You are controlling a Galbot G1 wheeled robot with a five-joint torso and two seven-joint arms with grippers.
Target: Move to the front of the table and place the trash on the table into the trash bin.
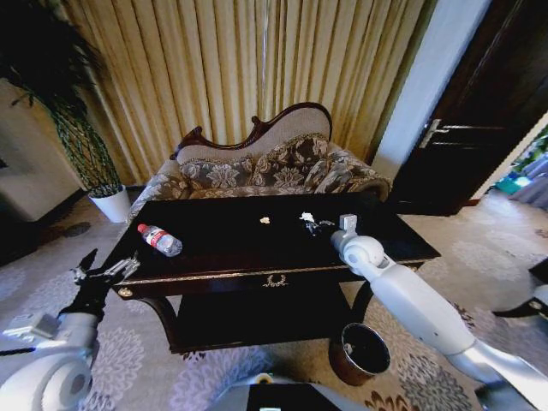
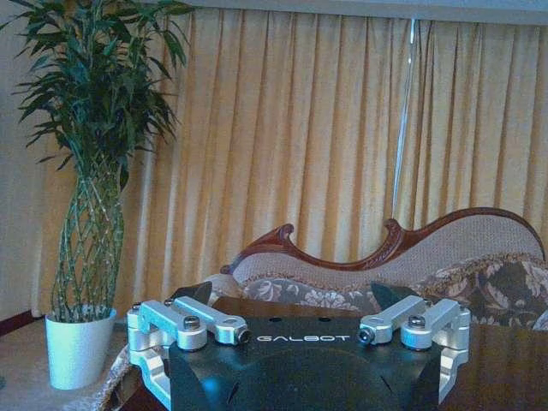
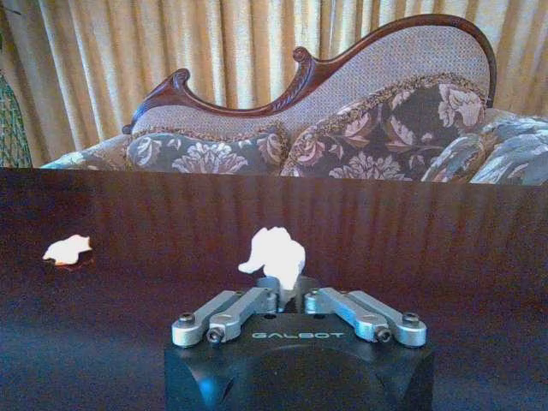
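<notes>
1. Your right hand [image 3: 283,291] is out over the middle of the desk [image 1: 214,274], and its fingers are closed around a crumpled white paper scrap [image 3: 276,253]. The scrap sticks up above the fingertips in the right wrist view. Judge the grip as light: paper this soft can slip, so keep the fingers closed and lift gently, straight up off the desk top, before you swing anywhere.

2. The right arm is stretched well forward from the shoulder, forearm rising to a wrist that sits low over the glossy surface. To carry well, I'd say draw the elbow back first, then bring the hand down toward the trash bin [image 1: 360,353], which stands on the carpet at the desk's front right corner, just beside your arm.

3. Release only once the hand hangs over the bin's dark opening; a light scrap may drift.

4. A second paper scrap [image 3: 67,249] lies on the desk near the held one. The water bottle [image 1: 160,240] lies on its side near the desk's left end.

5. Your left hand [image 1: 101,274] hovers off the desk's left front corner, fingers spread open, holding nothing.
</notes>
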